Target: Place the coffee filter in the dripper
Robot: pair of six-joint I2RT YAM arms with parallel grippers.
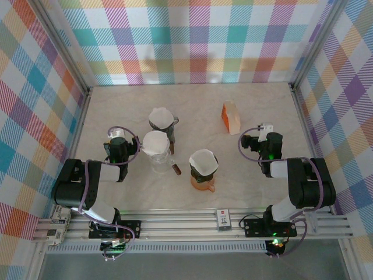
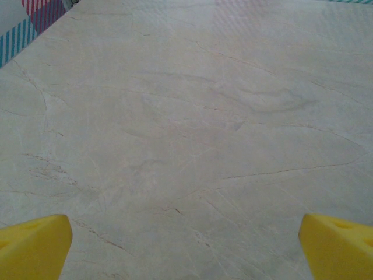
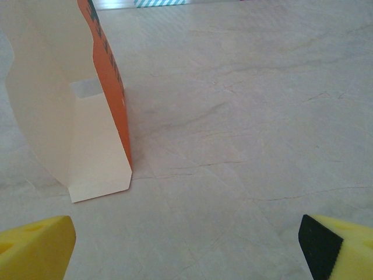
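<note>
Three drippers stand mid-table, each with a white paper filter in it: a dark one (image 1: 162,119) at the back, a clear glass one (image 1: 156,146) in front of it, and a brown one (image 1: 203,166) to the right. My left gripper (image 1: 118,133) rests low, left of the glass dripper, and is open (image 2: 186,248) over bare table. My right gripper (image 1: 266,129) sits right of the brown dripper, also open (image 3: 186,248), with nothing between its yellow fingers. The orange filter box (image 3: 70,116) stands open ahead and to the left of it.
The orange filter box (image 1: 231,116) stands at the back right of the marble tabletop (image 1: 192,99). Checked walls close in the back and both sides. A small white tag (image 1: 222,219) sits on the front rail.
</note>
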